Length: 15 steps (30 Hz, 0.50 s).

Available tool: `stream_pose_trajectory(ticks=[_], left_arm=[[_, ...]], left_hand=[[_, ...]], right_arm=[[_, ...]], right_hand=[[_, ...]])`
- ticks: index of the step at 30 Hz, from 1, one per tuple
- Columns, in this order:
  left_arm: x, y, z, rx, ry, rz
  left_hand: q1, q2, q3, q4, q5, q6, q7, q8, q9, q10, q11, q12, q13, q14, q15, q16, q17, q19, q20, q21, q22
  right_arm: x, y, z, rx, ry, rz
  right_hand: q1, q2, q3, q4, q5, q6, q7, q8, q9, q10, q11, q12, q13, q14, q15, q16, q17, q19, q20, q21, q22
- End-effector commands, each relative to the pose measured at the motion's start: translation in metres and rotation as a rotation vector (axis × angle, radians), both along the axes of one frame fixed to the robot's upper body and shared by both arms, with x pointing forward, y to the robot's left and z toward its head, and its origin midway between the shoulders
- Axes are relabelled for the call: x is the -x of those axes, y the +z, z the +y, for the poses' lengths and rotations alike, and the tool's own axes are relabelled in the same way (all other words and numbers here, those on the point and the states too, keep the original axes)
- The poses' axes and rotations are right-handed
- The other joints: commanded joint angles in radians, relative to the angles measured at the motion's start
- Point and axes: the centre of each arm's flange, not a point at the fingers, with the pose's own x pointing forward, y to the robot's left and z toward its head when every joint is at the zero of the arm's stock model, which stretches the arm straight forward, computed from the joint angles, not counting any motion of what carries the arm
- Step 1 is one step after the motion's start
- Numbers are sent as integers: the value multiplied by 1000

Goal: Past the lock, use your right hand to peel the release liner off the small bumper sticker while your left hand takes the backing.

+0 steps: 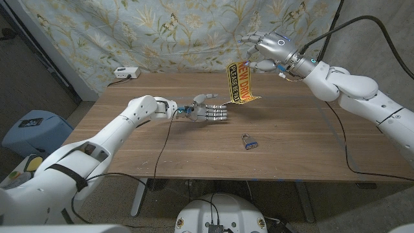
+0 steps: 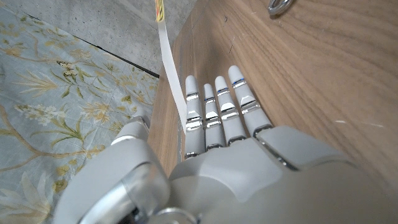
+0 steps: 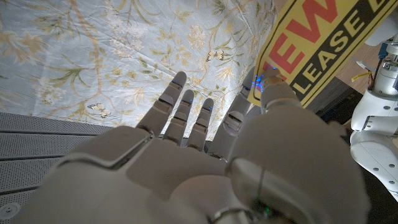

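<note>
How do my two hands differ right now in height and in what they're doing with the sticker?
The right hand is raised above the table's far side, pinching the bumper sticker at its top; the left hand sits low over the table, fingers extended toward the sticker's lower edge. The left hand holds nothing.

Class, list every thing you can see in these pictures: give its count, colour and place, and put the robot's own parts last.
Bumper sticker: one, yellow and black with red lettering, hanging above the table's far side.
Padlock: one, blue with a metal shackle, on the table, nearer than the sticker.
Power strip: one, white, far left corner.
Table: one, brown wood.
Backdrop cloth: one, pale blue floral, behind the table.
Right hand: white and silver, raised, pinching the sticker's top.
Left hand: white and silver, at the sticker's lower end.
</note>
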Motion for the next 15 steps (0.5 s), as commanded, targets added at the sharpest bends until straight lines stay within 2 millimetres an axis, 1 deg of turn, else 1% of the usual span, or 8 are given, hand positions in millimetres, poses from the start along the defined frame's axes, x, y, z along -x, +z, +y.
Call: stream_pose_trajectory(ticks=[1, 5, 6, 8, 15], left_arm=[[-26, 7, -11, -12, 18, -6], [-34, 8, -21, -16, 12, -7], [-36, 8, -23, -17, 12, -8], [-40, 9, -28, -17, 6, -6], [-45, 10, -45, -10, -18, -1]], left_hand=[[-7, 0, 3, 5, -2, 5, -2, 0, -2, 9, -2, -1, 3, 7, -2, 3, 0, 6, 6, 4, 2], [-6, 1, 6, 2, -1, 14, -3, 1, -6, 14, -7, 0, 3, 10, -6, 4, -1, 8, 5, 4, 2], [-5, 1, 8, -1, 0, 19, -4, 1, -8, 18, -12, 2, 2, 13, -7, 5, -2, 9, 3, 5, 2], [-4, 1, 10, -3, 0, 23, -4, 1, -10, 19, -12, 2, 2, 15, -9, 5, -3, 11, 1, 5, 2], [1, 1, 16, -12, 2, 31, -3, 0, -15, 23, -15, 2, 2, 18, -10, 4, -6, 11, 0, 5, 2]], right_arm=[[11, 0, -4, -4, 0, -17], [14, -1, -6, -4, 1, -19], [15, -1, -6, -5, 2, -21], [16, -2, -7, -3, 1, -24], [20, -2, -11, -8, 6, -33]], right_hand=[[3, 1, -1, 5, 5, 3, -4, 5, 4, 9, 0, -1, 2, 12, -98, -4, 3, 5, 5, -3, 6], [2, 1, -2, 5, 5, 3, -4, 5, 4, 8, 0, -1, 2, 12, -98, -4, 3, 6, 6, -2, 6], [2, 1, -2, 5, 5, 2, -4, 5, 4, 9, -1, -1, 2, 12, -98, -4, 3, 6, 6, -2, 6], [2, 1, -2, 5, 5, 3, -4, 6, 4, 9, -1, -1, 2, 13, -98, -5, 3, 6, 6, -2, 6], [3, 1, -1, 4, 6, 5, -4, 7, 5, 11, -2, -1, 2, 14, -100, -5, 2, 7, 7, -2, 6]])
